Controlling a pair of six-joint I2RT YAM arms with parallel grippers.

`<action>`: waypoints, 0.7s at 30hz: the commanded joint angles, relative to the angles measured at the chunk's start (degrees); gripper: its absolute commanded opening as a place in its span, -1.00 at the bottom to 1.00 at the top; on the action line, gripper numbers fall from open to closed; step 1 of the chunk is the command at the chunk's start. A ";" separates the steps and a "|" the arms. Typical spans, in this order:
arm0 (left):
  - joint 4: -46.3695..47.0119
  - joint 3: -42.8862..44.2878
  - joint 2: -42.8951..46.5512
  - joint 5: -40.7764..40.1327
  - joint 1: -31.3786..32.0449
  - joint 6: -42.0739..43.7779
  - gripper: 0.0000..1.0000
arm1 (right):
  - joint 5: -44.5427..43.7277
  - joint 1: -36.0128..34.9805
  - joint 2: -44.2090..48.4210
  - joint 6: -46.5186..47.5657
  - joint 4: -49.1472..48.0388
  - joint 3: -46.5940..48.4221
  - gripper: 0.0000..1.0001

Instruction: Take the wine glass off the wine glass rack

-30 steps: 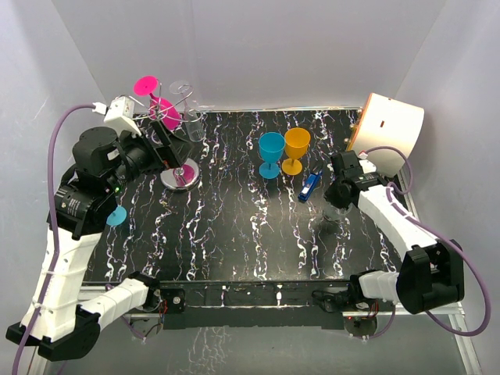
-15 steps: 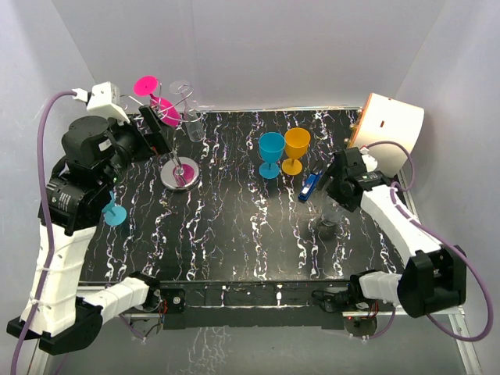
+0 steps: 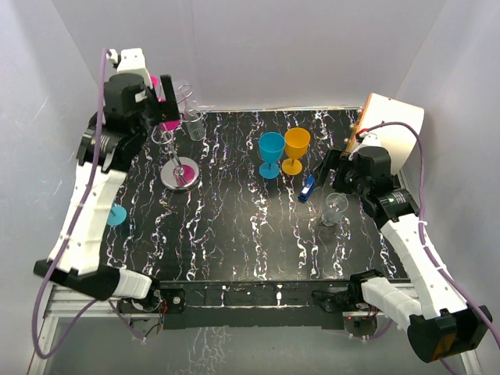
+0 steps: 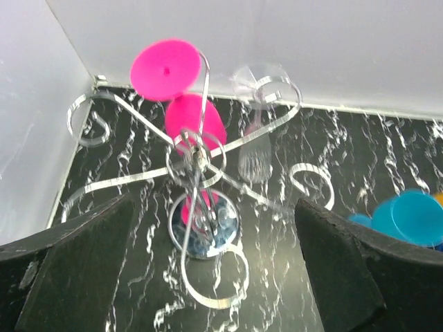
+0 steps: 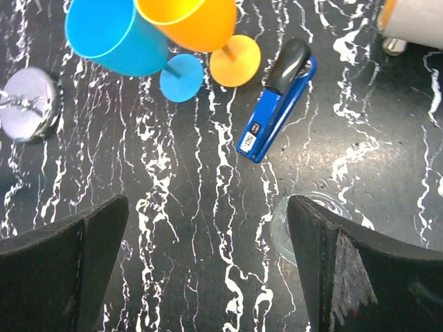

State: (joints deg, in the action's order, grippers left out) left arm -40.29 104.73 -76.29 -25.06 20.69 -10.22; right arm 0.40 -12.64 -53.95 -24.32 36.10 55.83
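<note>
Figuring we're not done: left gripper (image 4: 214,207) and right gripper (image 5: 208,200) both gape wide, empty, while pink wine glass (image 4: 195,121) and clear wine glass (image 4: 255,155) hang on the wine glass rack (image 4: 197,158).

Left arm (image 3: 84,207) & right arm (image 3: 416,248): white shells, blk joints, purple cables (image 3: 100,86), blk jaws.

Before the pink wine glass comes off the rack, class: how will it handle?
Hanging upside down by its foot in the wine glass rack, the pink wine glass probably swings if nudged. It looks like opaque plastic: likely light, not brittle. The thin wire rack may tip if tugged.
</note>
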 commanded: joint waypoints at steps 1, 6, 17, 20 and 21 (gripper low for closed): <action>2.46 9.34 -7.01 4.04 -7.78 2.22 0.97 | 5.98 -0.25 0.42 4.16 -4.80 0.72 0.97; 1.91 16.50 -14.76 19.40 -22.66 -4.26 0.97 | 7.06 -0.95 0.03 3.87 -6.03 1.32 0.97; 24.01 6.88 -22.34 64.30 -43.76 -32.98 0.81 | 9.79 -1.57 -1.77 3.28 -7.17 1.32 0.97; 27.07 7.29 -25.83 70.58 -44.00 -37.57 0.71 | 10.43 -1.59 -1.94 3.06 -7.53 1.12 0.97; 27.55 7.14 -26.42 71.23 -43.98 -38.25 0.71 | 10.59 -1.55 -1.93 3.00 -7.49 1.26 0.97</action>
State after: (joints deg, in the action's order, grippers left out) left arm -21.10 112.57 -99.88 29.41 -23.77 -38.26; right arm 9.52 -13.89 -56.14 -21.37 32.58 55.81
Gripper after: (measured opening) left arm 0.865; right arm 0.983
